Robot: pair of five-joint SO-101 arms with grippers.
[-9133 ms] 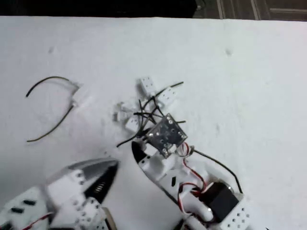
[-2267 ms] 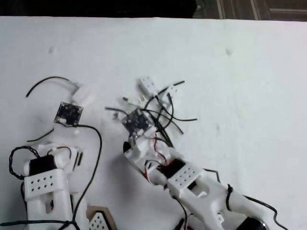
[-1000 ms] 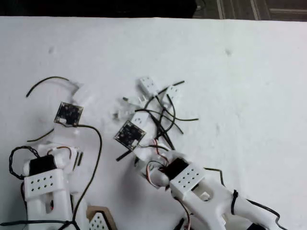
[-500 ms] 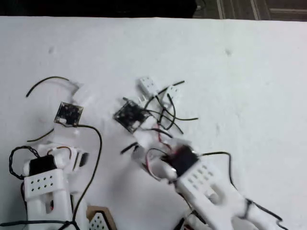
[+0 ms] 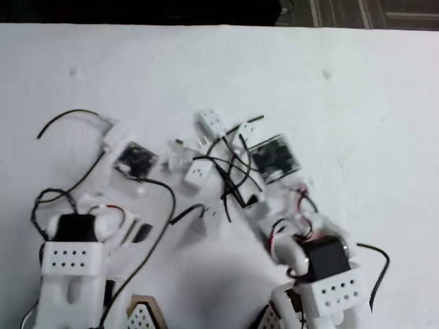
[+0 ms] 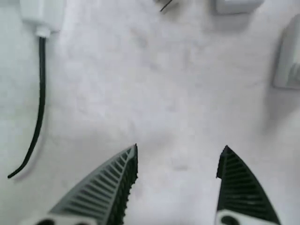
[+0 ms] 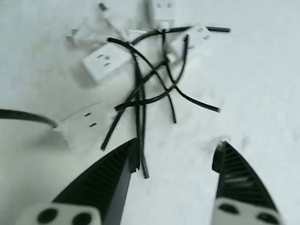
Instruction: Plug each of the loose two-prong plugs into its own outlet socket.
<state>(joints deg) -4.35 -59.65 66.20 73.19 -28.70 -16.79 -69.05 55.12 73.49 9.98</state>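
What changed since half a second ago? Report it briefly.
The right arm swung right, to the edge of the cable pile; the left arm edged right toward it. The left pincer and right pincer are open, empty. The far-left joined plug and socket stayed put.

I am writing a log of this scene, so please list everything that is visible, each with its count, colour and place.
table: one, white, under everything
outlet sockets: at least three, white, in the pile at the table's middle
joined plug and socket: one pair, white with two black cables, apart on the table's left side
cables: several, black, tangled over the sockets; exact count unclear
left hand: one, black fingers, open, over bare table near the joined plug and socket
right hand: one, black fingers, open, at the edge of the tangle
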